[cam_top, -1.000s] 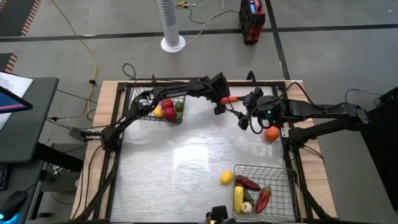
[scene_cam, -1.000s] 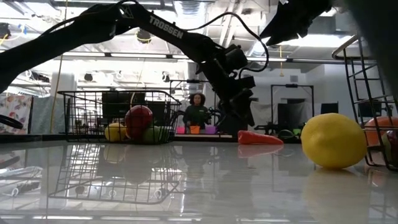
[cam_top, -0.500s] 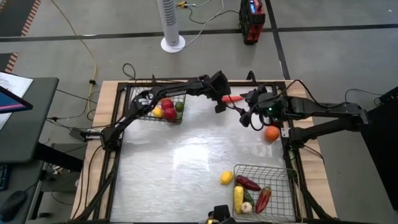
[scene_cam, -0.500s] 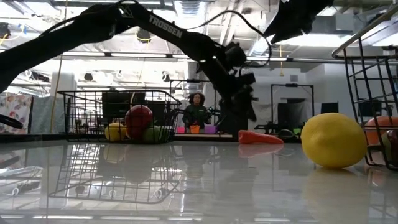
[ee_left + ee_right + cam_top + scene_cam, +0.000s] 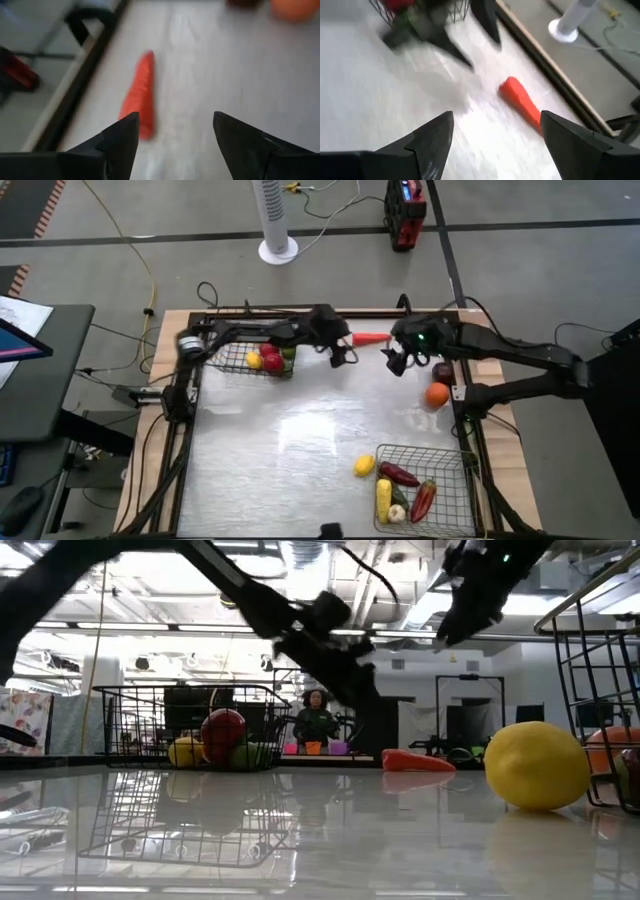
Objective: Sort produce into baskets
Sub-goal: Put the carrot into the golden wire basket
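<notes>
We are hovering both grippers, left (image 5: 340, 358) and right (image 5: 396, 366), jaws wide and empty, flanking the carrot (image 5: 369, 338) lying on the desk's far edge, ready for pickup.

Blurring in the right wrist view: far basket (image 5: 420, 15), cut off at the edge, contents too smeared for identifying.

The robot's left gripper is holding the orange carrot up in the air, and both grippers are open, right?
Not quite. The carrot lies on the table, held by nothing; the left wrist view shows it beyond the open left gripper. The right gripper is open too.
</notes>
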Controlling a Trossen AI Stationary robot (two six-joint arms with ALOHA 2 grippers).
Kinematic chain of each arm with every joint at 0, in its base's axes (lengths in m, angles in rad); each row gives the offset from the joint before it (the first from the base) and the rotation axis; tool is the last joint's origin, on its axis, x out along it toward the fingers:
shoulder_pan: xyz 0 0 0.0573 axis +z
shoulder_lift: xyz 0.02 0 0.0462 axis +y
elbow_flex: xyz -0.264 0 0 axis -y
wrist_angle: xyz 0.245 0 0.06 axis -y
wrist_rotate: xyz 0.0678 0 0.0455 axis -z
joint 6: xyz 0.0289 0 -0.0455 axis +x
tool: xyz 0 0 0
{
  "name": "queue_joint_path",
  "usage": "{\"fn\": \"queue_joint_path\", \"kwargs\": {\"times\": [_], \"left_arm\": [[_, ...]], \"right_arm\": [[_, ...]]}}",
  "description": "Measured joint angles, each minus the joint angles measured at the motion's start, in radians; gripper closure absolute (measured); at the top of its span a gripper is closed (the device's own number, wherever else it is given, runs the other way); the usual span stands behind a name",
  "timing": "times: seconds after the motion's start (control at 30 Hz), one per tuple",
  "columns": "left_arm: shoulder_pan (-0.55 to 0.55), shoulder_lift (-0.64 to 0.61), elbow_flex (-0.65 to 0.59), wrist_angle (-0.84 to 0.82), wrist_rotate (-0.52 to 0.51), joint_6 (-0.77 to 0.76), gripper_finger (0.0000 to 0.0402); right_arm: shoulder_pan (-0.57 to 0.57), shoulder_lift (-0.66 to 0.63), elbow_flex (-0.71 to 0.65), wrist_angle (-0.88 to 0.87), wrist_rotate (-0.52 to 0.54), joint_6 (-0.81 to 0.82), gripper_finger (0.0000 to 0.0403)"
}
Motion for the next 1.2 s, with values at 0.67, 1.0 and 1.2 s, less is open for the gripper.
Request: {"fn": "queue_joint_path", "kwargs": {"times": [0.67,1.0,1.2], "left_arm": [[-0.173,-0.641,-0.630,0.324,-0.239,-0.053,0.0161],[-0.322,-0.666,-0.741,0.318,-0.350,-0.119,0.0162],[-0.392,-0.666,-0.806,0.367,-0.389,-0.144,0.0162]], "right_arm": [[-0.233,0.589,0.339,-0.176,-0.142,-0.402,0.0079],[-0.217,0.929,0.674,-0.434,-0.112,-0.493,0.0079],[-0.186,1.087,0.817,-0.535,0.027,-0.522,0.0079]]}}
